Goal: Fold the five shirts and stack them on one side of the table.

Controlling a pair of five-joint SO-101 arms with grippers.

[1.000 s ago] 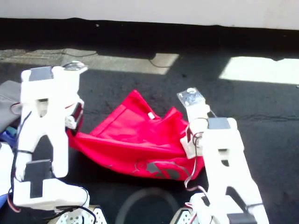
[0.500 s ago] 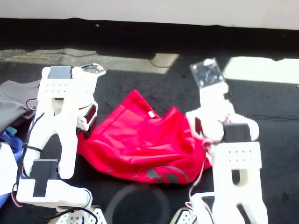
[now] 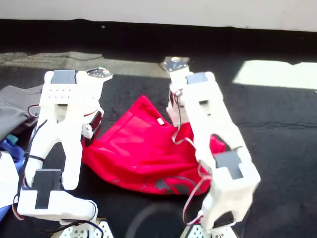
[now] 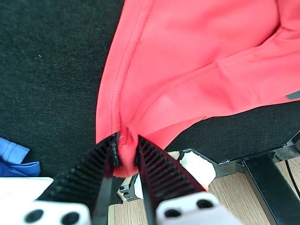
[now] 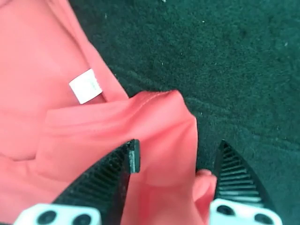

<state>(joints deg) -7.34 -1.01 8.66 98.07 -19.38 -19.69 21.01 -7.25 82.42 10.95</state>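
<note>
Pinching only a thin hem of the red shirt (image 3: 143, 148) crumpled mid-frame on the tabletop (image 3: 277, 148), the left end effector (image 4: 125, 152) may lose it, while the spread right end effector (image 5: 178, 157) could grab doubled cloth.

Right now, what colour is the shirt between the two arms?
The shirt is red; the high view shows it best.

table (image 3: 277, 129): covered in dark, felt-like cloth
sunlit patches (image 3: 275, 74): two pale bands across the table's far side, one left, one right
wall (image 3: 158, 9): pale strip behind the table
wood (image 4: 234, 197): light boards past the dark cloth's edge
</note>
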